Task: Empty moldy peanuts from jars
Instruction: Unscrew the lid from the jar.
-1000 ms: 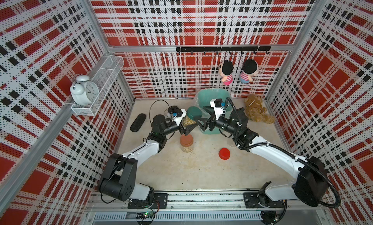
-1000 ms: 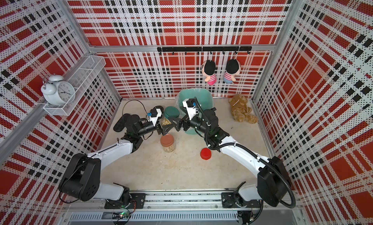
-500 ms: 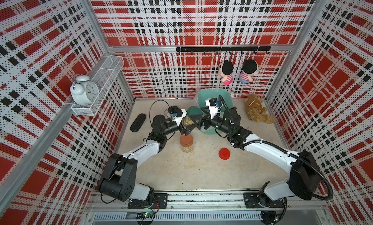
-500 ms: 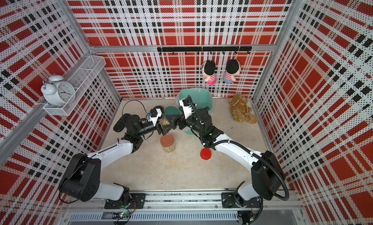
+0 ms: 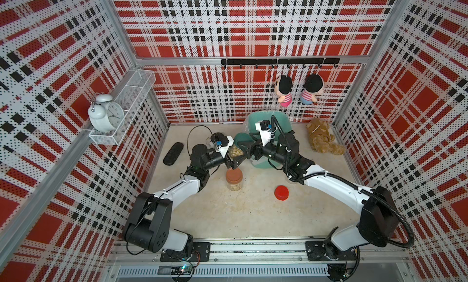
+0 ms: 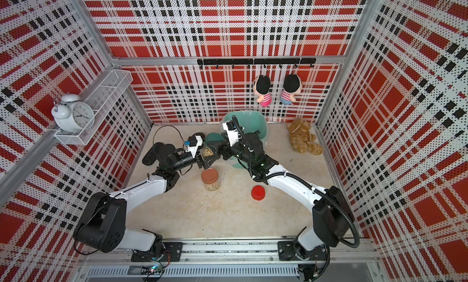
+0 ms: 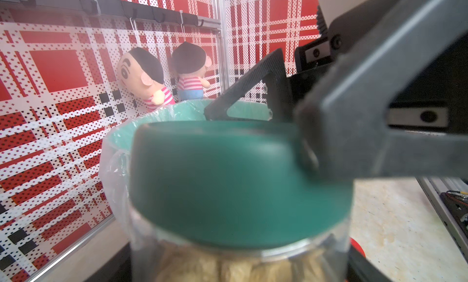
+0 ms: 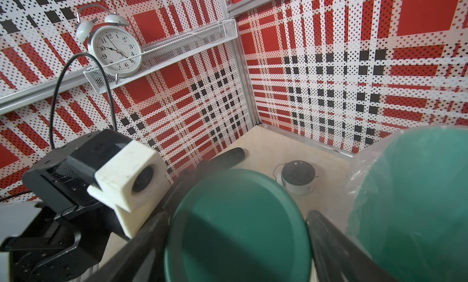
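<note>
My left gripper (image 5: 233, 158) is shut on a clear jar (image 5: 235, 151) of pale moldy peanuts (image 7: 240, 265) and holds it tilted above the floor, in front of the teal bin (image 5: 285, 121). The jar's dark green lid (image 5: 242, 140) is still on. My right gripper (image 5: 247, 148) reaches in from the right. Its fingers (image 8: 329, 242) stand on either side of the green lid (image 8: 238, 230), very close to its rim, with a thin gap on one side. A second jar with a brown lid (image 5: 234, 178) stands upright just in front. A red lid (image 5: 281, 192) lies on the floor.
The lined teal bin (image 6: 262, 121) stands at the back wall. A black remote (image 5: 173, 153) and a small round black device (image 5: 217, 139) lie at the back left, a brown teddy (image 5: 324, 139) at the back right. Two dolls (image 5: 296, 90) hang above the bin.
My right gripper has moved left, from in front of the bin to the green lid, and its jaws have narrowed a little. The left arm and its jar have stayed still.
</note>
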You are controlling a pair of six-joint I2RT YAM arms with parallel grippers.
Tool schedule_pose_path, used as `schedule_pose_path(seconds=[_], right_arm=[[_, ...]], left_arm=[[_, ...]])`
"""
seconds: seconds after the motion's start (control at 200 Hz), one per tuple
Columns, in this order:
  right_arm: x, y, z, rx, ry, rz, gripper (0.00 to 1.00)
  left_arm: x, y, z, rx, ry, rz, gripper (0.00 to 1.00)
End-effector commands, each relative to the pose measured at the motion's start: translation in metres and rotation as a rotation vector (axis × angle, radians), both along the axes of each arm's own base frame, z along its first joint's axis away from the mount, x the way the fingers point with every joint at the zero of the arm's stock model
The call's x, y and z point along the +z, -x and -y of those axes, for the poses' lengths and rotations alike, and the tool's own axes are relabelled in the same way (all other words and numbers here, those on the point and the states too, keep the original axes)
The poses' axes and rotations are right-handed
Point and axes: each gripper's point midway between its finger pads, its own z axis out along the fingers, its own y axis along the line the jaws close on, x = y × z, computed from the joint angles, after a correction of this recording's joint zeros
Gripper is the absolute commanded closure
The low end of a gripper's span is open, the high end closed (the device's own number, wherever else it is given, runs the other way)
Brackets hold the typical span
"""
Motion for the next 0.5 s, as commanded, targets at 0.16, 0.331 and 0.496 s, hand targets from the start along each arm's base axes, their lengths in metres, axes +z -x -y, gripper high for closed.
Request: schedule_pose_path(seconds=[0.16,0.331,0.496], right_arm=[[-0.0033,0.0043,-0.0067,0.03,0.028,-0.009,0.0],[-0.0042,0.0034,-0.0081,0.033,0.041,-0.013,0.01],[-0.0048,0.0069,-0.0127,0.069,0.045,-0.015,0.1]], left_arm=[[0.0359,0.0086,-0.0009,-0.004,0.05,0.124,1.0],[0.0362,0.0093,-0.0004,-0.009,0.051,0.124,1.0],[0.0361,0.0106,0.0002,-0.016,0.051,0.123,1.0]])
